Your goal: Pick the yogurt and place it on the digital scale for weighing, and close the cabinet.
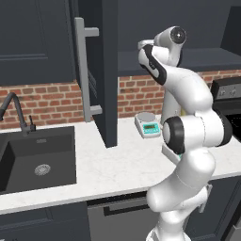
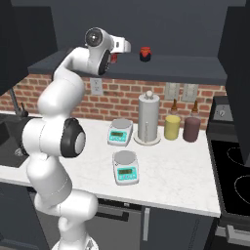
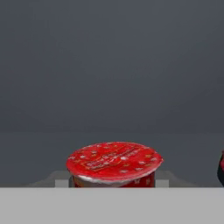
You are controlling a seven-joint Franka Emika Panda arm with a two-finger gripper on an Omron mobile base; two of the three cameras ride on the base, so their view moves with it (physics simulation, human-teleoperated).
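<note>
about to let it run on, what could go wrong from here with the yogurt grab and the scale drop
1. A squat red-and-black item shares the cabinet shelf with the yogurt; a sideways move may knock it.
2. Two similar scales sit on the counter: the diagonal digital scale and a square-set scale. The cup could land on the wrong one.
3. The open cabinet door hangs beside the arm; withdrawing could clip it.

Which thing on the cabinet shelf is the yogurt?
Above the brick wall, find the open cabinet's shelf. Two red things stand there; the yogurt is the one toward the sink, an all-red cup with a red lid. Its neighbour is squat, with black on it.
</note>
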